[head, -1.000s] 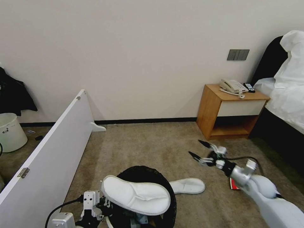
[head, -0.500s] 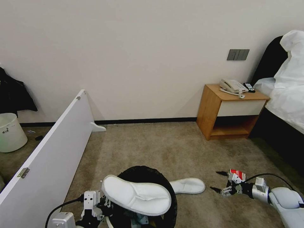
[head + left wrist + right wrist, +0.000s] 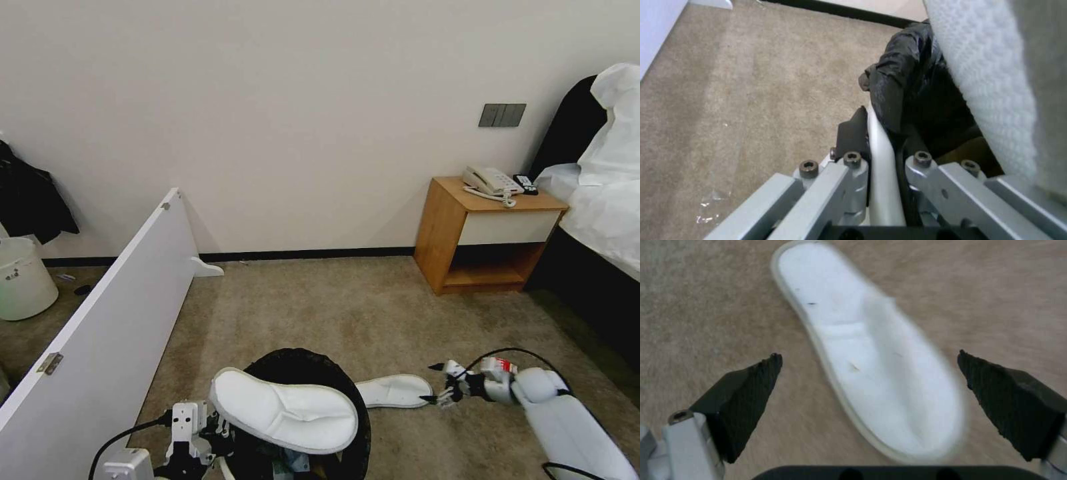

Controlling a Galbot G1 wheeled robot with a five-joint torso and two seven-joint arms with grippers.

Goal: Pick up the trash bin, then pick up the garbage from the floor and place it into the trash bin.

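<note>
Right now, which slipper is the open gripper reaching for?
The slipper on the carpet, at the right gripper; the other slipper lies across the trash bin.

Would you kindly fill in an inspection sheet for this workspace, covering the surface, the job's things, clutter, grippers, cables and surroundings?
Surface: brown carpet, no spills seen.
Job's things: trash bin with black liner, one slipper lying across its rim; second slipper flat on the carpet beside it; a red packet behind the right arm.
Clutter: white board leaning on edge; white bucket at far left.
Grippers: left gripper shut on the bin's rim; right gripper open, fingers either side of the floor slipper, not touching.
Cables: black cable looping over the right wrist.
Surroundings: nightstand with telephone; bed at right.
</note>
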